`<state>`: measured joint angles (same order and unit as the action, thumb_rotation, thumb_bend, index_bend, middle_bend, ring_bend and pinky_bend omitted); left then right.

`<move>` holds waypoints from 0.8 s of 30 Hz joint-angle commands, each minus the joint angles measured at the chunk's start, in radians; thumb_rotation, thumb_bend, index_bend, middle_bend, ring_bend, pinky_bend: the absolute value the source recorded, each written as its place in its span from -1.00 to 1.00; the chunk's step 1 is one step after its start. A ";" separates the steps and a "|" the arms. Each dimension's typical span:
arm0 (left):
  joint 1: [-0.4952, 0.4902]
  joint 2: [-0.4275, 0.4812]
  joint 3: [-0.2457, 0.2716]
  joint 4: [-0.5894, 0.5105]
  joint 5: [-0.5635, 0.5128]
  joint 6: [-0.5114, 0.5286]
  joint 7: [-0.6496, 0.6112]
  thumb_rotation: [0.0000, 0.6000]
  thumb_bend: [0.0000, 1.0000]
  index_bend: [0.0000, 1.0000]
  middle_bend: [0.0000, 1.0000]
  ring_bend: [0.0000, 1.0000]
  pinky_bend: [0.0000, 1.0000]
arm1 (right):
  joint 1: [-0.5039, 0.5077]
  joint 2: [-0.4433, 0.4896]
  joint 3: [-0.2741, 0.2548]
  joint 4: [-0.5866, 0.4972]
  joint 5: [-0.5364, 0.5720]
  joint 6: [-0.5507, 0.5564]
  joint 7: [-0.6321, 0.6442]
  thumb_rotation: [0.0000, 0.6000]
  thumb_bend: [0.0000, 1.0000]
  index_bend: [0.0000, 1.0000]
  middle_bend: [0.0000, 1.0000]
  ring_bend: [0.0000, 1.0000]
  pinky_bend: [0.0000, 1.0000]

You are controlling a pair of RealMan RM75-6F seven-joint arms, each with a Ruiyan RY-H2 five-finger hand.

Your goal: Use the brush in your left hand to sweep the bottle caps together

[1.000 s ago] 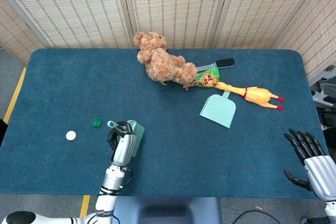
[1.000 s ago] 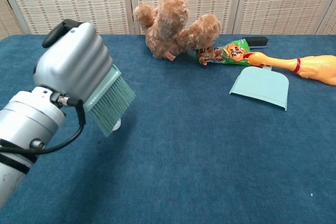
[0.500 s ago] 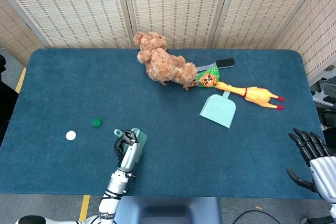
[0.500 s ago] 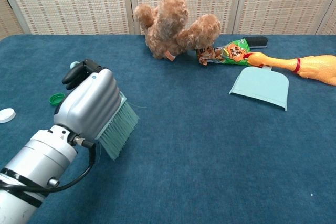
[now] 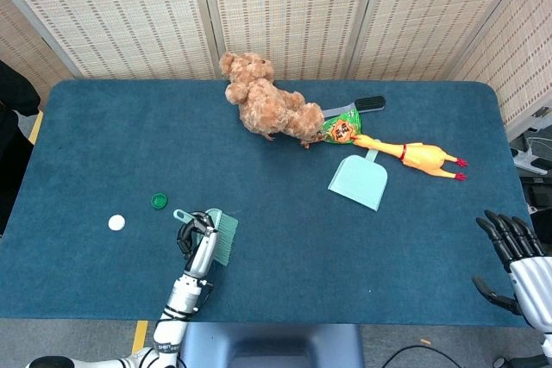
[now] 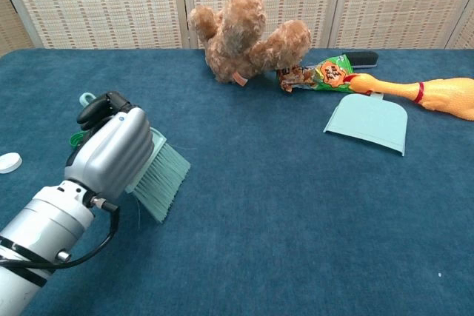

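My left hand [image 5: 197, 245] [image 6: 112, 152] grips a mint-green brush [image 5: 222, 236] [image 6: 161, 180], bristles pointing right and down toward the blue table [image 5: 285, 230]. A green bottle cap [image 5: 159, 201] lies just left of the hand; in the chest view only its edge [image 6: 75, 138] peeks out behind the hand. A white bottle cap [image 5: 116, 222] [image 6: 9, 162] lies further left. My right hand [image 5: 511, 252] hangs open off the table's right front corner, holding nothing; the chest view does not show it.
A brown teddy bear [image 5: 263, 108] [image 6: 246, 35], a snack packet [image 5: 341, 127] [image 6: 320, 75], a yellow rubber chicken [image 5: 414, 155] [image 6: 429, 94] and a mint dustpan [image 5: 359, 181] [image 6: 369, 123] lie at the back and right. A dark figure [image 5: 13, 127] stands at the left edge.
My left hand with the brush has dropped lower and shifted slightly left toward the green cap. A dark figure has come into sight at the left edge.
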<state>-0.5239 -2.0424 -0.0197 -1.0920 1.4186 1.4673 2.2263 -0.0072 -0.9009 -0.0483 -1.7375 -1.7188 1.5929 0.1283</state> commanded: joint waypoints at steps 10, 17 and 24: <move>0.019 0.004 0.006 0.179 0.031 -0.001 -0.024 1.00 0.05 0.86 1.00 0.58 0.65 | 0.000 -0.003 -0.001 -0.006 -0.001 -0.007 -0.019 1.00 -0.61 -1.00 -1.00 -1.00 -1.00; 0.022 -0.005 -0.008 0.258 0.035 -0.007 -0.039 1.00 0.06 0.86 1.00 0.58 0.65 | -0.004 -0.003 -0.001 -0.009 -0.004 0.001 -0.022 1.00 -0.61 -1.00 -1.00 -1.00 -1.00; 0.021 -0.017 -0.036 0.325 0.028 -0.007 -0.056 1.00 0.06 0.86 1.00 0.58 0.65 | -0.005 -0.002 -0.001 -0.008 -0.006 0.003 -0.021 1.00 -0.61 -1.00 -1.00 -1.00 -1.00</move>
<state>-0.5021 -2.0568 -0.0492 -0.7739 1.4481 1.4594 2.1740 -0.0125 -0.9031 -0.0492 -1.7457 -1.7244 1.5961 0.1073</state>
